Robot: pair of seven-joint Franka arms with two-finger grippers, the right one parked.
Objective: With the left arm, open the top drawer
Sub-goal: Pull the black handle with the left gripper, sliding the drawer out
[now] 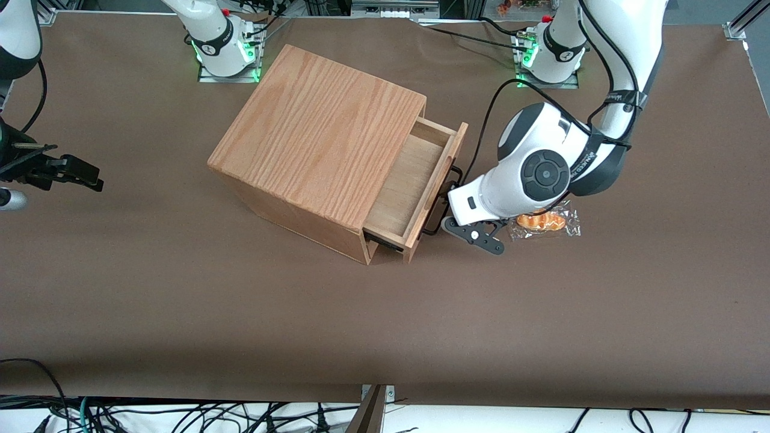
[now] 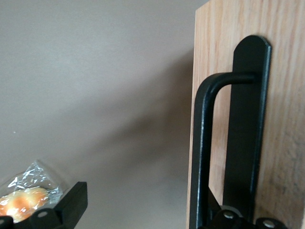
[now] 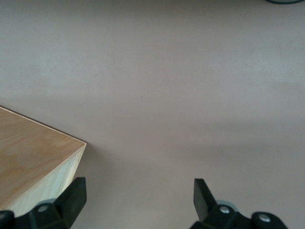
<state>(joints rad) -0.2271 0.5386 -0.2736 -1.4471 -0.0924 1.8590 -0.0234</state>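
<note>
The top drawer (image 1: 409,180) stands partly pulled out of the oak-grain casing (image 1: 319,132), its pale inside showing. Its thin black wire handle (image 1: 457,173) runs along the flat wood front (image 2: 286,119). The left arm (image 1: 541,174) reaches down in front of the drawer, and its gripper (image 1: 448,207) sits at the handle. In the left wrist view the gripper (image 2: 157,205) is open. The handle bar (image 2: 204,143) lies between the fingers, close to the one by the drawer front, while the other finger (image 2: 71,202) stands well off over the table. Nothing is clamped.
A clear wrapper with an orange snack (image 1: 544,221) lies on the brown table just under the arm's wrist, nearer the working arm's end; it also shows in the wrist view as the snack pack (image 2: 24,198). A corner of the casing (image 3: 33,167) shows in the right wrist view.
</note>
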